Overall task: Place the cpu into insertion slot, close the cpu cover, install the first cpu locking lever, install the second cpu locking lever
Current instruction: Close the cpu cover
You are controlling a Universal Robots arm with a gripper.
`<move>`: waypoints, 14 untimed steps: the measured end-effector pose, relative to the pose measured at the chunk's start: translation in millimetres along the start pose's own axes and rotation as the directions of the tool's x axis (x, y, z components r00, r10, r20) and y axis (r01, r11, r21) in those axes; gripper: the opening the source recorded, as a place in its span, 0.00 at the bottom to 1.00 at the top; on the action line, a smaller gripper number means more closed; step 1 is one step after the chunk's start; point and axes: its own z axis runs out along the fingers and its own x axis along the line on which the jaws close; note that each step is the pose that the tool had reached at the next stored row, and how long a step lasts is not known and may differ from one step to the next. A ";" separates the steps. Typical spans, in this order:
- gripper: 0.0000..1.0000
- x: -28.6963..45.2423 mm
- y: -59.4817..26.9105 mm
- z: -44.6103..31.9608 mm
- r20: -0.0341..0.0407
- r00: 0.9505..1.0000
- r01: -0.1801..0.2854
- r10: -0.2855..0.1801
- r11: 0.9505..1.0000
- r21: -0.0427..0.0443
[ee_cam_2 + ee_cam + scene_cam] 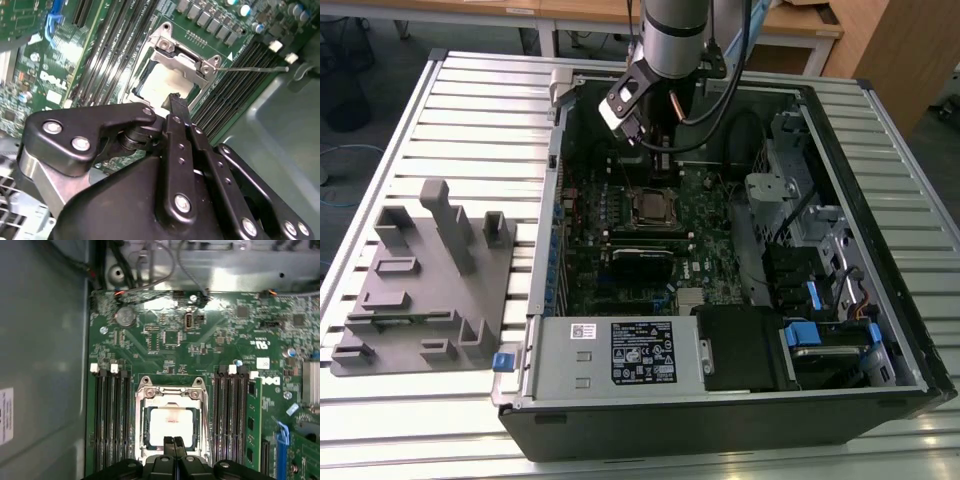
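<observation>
The gripper (174,440) hangs low inside the open computer case (880,330), its two black fingers pressed together at the tips with nothing visible between them. Right under those tips lies the cpu (171,423), pale and silvery, sitting in the insertion slot (146,432). The fingers hide its nearest edge. The cpu cover (170,392) frames the chip on the far side of the tips, but I can't tell whether it lies fully flat. In the second wrist view a thin wire lever (255,69) sticks out sideways beyond the socket. The gripper body blocks the near part of the green board (165,340).
</observation>
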 end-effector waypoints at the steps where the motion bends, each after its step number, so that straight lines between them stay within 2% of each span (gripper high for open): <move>1: 0.10 0.0 0.0 0.1 0.000 1.000 0.018 -0.018 1.000 0.000; 4: 0.10 0.0 0.0 0.3 -0.001 0.997 0.073 -0.073 0.997 0.001; 8: 0.10 0.0 0.0 0.7 -0.002 0.989 0.145 -0.145 0.989 0.003; 11: 0.10 0.0 0.0 0.9 -0.002 0.980 0.199 -0.199 0.980 0.004; 14: 0.10 0.0 0.0 1.1 -0.003 0.968 0.252 -0.252 0.968 0.005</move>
